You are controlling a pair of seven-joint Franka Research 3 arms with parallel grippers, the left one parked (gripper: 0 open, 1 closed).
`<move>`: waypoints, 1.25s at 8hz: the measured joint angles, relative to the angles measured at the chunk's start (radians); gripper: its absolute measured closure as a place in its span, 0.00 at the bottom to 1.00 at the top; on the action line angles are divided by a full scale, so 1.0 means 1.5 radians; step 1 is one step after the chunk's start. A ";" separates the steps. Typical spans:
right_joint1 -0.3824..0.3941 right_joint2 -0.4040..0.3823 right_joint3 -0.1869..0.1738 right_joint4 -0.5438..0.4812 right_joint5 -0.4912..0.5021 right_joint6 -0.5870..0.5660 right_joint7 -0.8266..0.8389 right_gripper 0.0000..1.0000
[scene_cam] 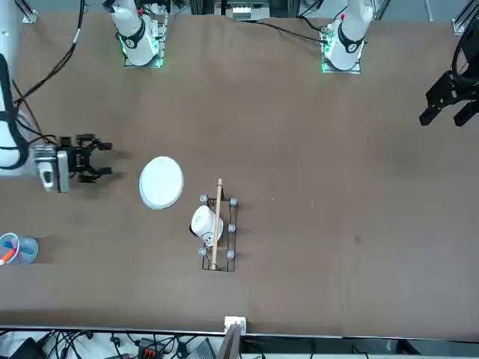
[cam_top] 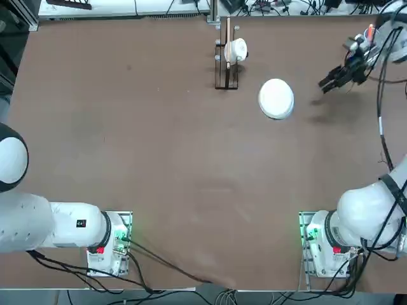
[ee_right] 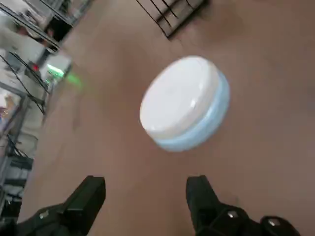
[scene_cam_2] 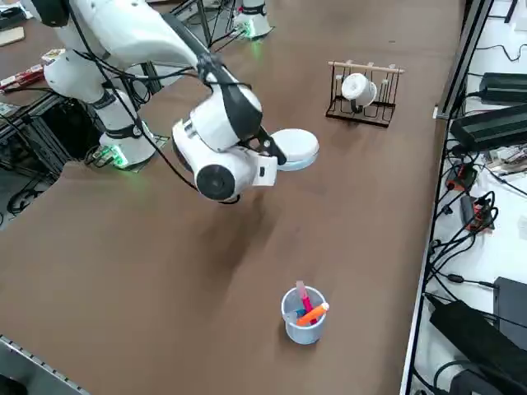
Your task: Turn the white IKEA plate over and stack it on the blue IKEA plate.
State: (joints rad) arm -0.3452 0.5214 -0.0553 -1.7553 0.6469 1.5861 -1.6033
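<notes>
The white plate [cam_top: 276,98] sits on the blue plate [ee_right: 212,123], right of the middle of the bench [cam_top: 146,159] and toward its far edge. Its smooth, closed face looks up, so I take it to be turned over and the stacking as good as done.

The right gripper [ee_right: 146,182] is released, fingers wide apart and holding nothing, raised over the bench between the plates and its right edge.

The main risk now is undoing the stack. If the arm swings back low toward the plates, a fingertip could catch the white rim and slide it off the blue one. Another grasp, made for a small correction, could pinch both rims and lift or tip the pair. I cannot tell whether the white plate is truly seated or merely balanced; if merely balanced, a light knock would shift it.

Withdrawing carelessly toward the far right corner could topple the pen cup [scene_cam_2: 302,333]; drifting left past the plates could strike the rack [scene_cam_2: 358,121].
</notes>
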 joint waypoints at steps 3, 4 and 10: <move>0.068 -0.080 0.009 0.065 -0.143 0.011 0.300 0.00; 0.110 -0.096 0.011 0.065 -0.184 0.032 0.429 0.00; 0.293 -0.089 0.013 -0.046 -0.317 0.280 0.943 0.00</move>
State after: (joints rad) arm 0.0947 0.3875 -0.0354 -1.8236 0.1718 2.0054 -0.1883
